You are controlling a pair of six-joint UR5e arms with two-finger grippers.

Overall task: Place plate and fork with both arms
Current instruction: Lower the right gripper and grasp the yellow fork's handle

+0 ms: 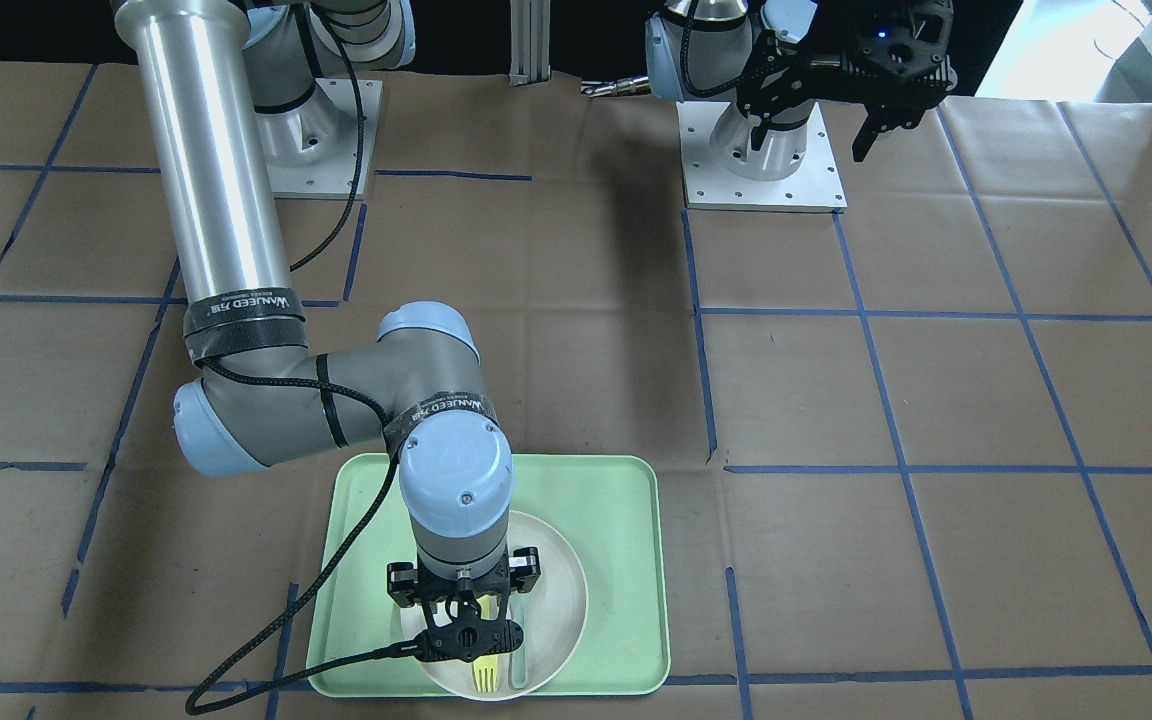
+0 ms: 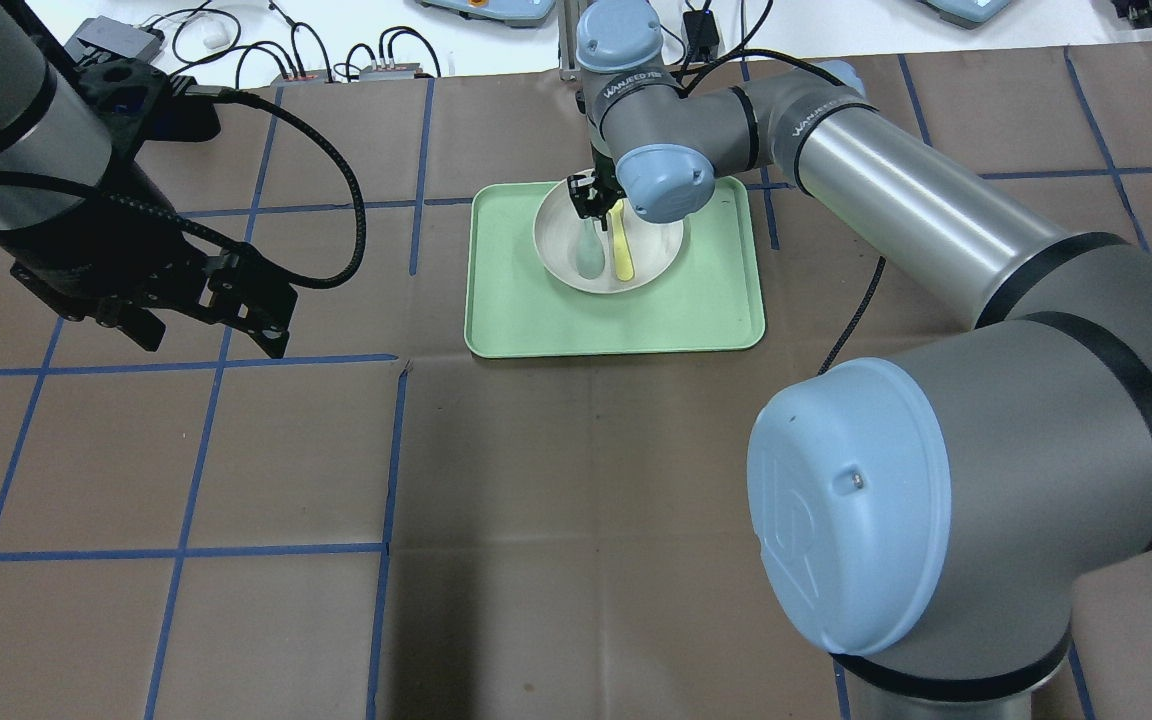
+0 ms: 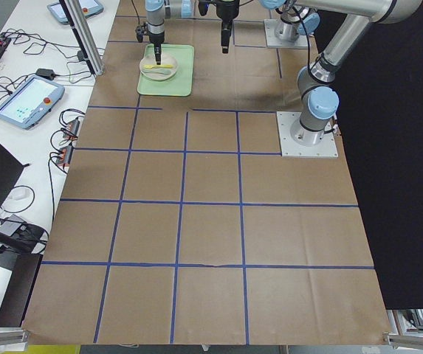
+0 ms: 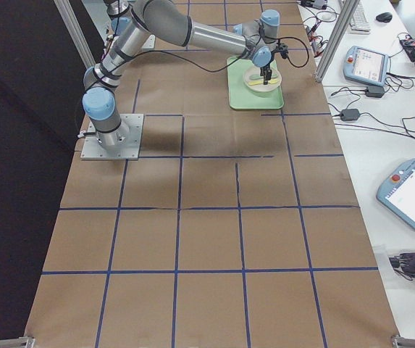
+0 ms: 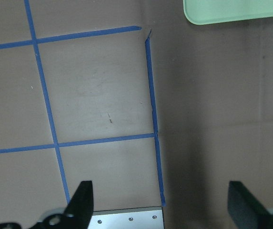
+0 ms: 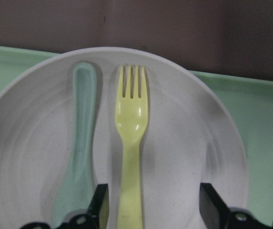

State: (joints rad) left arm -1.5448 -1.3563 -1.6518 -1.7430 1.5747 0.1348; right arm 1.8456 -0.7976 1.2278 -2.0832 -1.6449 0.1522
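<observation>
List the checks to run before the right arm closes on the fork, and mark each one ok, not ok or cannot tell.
1. Right gripper open: ok.
2. Fork lies between its fingers: ok.
3. Fork centred in the gap: not ok, it lies nearer one finger.
4. Spoon clear of that finger: cannot tell.
5. Plate resting on the green tray: ok.
6. Left gripper open and away from the tray: ok.
</observation>
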